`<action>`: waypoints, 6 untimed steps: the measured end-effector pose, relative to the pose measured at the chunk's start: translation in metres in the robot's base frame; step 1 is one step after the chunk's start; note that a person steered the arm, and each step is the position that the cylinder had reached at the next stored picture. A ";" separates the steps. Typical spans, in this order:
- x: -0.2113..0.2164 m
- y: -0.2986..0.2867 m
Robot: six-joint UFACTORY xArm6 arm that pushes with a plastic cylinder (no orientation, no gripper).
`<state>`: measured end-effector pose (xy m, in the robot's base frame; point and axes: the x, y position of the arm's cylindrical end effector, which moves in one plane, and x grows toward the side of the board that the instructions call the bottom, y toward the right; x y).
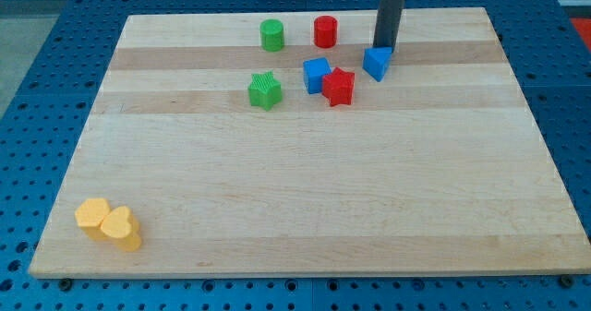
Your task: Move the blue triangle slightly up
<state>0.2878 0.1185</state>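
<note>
the rod comes down from the view's top and my tip (384,49) sits right at the upper edge of the blue triangle (376,63), touching it or as good as touching it; from where i stand i cannot tell which. this tool has nothing to spread or press together, it is just a straight dark rod, and it is pinching nothing.

the blue triangle lies in the upper right part of the wooden worktop (305,209), just to the right of the red star (339,87), with a small gap between them. left of the star and nearly against it is the blue cube (316,75). further left is the green star (265,90), and above those, near the worktop's far edge, stand the green cylinder (271,35) and the red cylinder (324,31). well apart from all of this, down in the bottom left corner, the yellow hexagon block (92,217) and the yellow heart (122,228) sit touching each other.

as for progress, i would say the nudge upward looks not yet done, or at least i see no sign of it. the tip is on the upper side of the triangle, which is the wrong side for pushing it toward the view's top. to my mind what is left is to bring the tip round below the triangle, keeping clear of the red star, then give a short push upward.
</note>
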 end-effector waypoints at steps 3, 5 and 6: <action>0.054 0.035; 0.065 0.032; 0.045 0.019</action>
